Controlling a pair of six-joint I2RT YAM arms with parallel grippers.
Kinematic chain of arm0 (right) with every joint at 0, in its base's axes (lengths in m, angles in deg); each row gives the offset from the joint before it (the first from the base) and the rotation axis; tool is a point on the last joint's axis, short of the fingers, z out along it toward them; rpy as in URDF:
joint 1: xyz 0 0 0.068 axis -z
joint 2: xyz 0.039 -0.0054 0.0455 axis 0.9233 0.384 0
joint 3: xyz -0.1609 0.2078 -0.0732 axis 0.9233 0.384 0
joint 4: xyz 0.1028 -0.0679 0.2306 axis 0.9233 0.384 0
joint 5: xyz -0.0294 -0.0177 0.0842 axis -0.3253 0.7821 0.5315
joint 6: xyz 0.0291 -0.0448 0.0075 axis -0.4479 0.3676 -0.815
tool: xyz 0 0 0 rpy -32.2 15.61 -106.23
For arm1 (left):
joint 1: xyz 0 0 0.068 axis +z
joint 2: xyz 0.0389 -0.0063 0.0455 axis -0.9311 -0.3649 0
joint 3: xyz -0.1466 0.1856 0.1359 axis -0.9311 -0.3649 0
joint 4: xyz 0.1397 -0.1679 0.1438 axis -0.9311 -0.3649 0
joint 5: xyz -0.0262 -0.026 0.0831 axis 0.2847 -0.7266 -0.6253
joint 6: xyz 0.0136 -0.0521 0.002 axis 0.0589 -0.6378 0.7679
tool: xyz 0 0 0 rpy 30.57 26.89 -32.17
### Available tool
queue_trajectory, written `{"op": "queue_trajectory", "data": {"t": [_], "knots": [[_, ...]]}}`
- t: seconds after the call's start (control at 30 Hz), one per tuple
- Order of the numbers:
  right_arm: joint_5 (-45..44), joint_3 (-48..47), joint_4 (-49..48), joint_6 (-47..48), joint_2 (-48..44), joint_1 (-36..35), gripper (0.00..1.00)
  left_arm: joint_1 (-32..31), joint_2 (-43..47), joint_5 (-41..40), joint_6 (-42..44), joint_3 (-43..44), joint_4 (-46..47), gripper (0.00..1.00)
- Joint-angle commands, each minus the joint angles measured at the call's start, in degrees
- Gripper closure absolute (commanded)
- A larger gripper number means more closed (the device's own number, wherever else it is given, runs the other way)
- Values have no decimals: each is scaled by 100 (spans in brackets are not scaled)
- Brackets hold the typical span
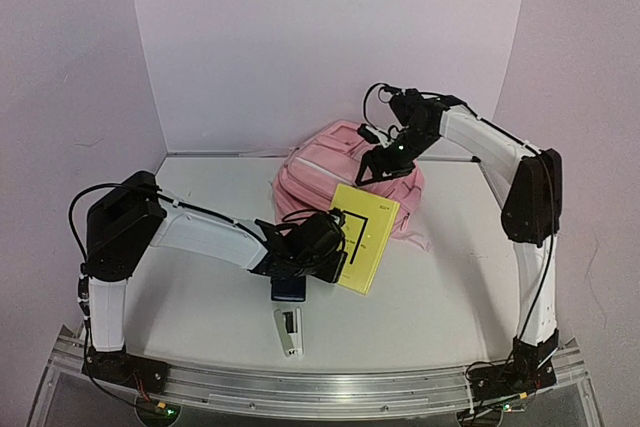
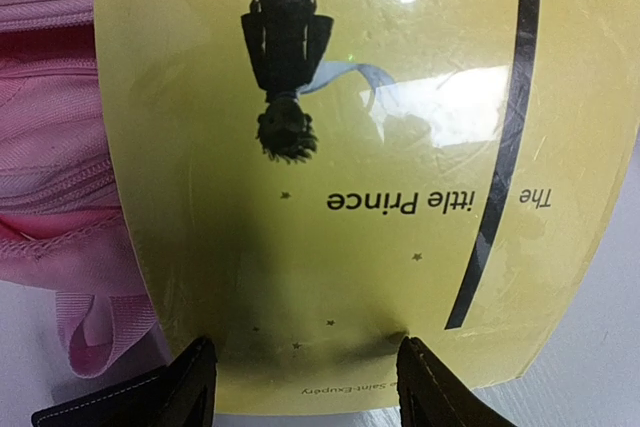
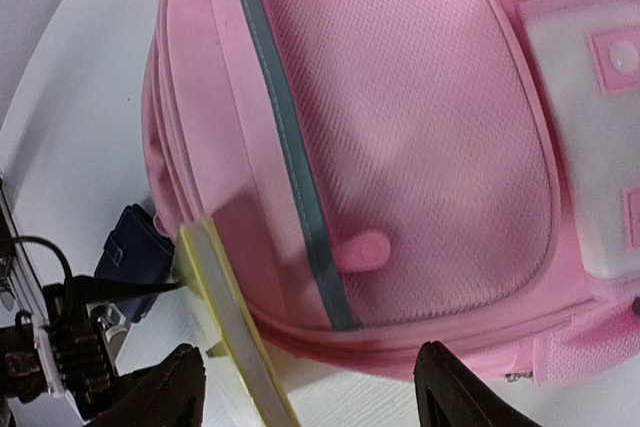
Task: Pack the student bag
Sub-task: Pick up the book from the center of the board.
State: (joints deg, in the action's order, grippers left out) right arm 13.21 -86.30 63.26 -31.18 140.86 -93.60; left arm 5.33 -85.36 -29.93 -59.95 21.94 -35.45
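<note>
We are in a robotics lab: plain pale walls [image 1: 320, 37] box in a white table [image 1: 450, 292], robot arms [image 1: 205, 235] bolted to an aluminium rail [image 1: 330, 394].

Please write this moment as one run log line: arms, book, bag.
left fingers open, tips at yellow Little Prince book cover | book leaning on pink backpack, not inside | right fingers open over backpack

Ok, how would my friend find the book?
Look for the big pink bag at the back of the table. The book rests against its near side, by the left gripper. It is the only bright yellow thing, flat, with The Little Prince on its cover.
</note>
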Motion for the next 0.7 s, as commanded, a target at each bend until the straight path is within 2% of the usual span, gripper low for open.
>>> {"op": "queue_trajectory", "data": {"t": [0.0,0.07,0.23,0.3,0.43,0.57,0.67], "knots": [[382,1042,-280,-271,-1337,313,9,82,-228,16,-153,148,193,38],[462,1571,-365,-201,-1630,419,4,89,-266,57,-155,164,214,38],[937,2749,-469,-48,-1769,529,6,102,-302,109,-138,174,245,37],[1288,3157,-806,-202,-1789,527,10,119,-301,139,-152,161,252,37],[1615,4128,-2163,-698,-1925,524,16,143,-221,225,-162,63,402,37],[1894,4305,-2855,-1163,-1731,526,23,172,-211,288,-171,46,458,37],[2091,4406,-3332,-1475,-1548,512,37,196,-204,388,-196,24,492,37]]}}
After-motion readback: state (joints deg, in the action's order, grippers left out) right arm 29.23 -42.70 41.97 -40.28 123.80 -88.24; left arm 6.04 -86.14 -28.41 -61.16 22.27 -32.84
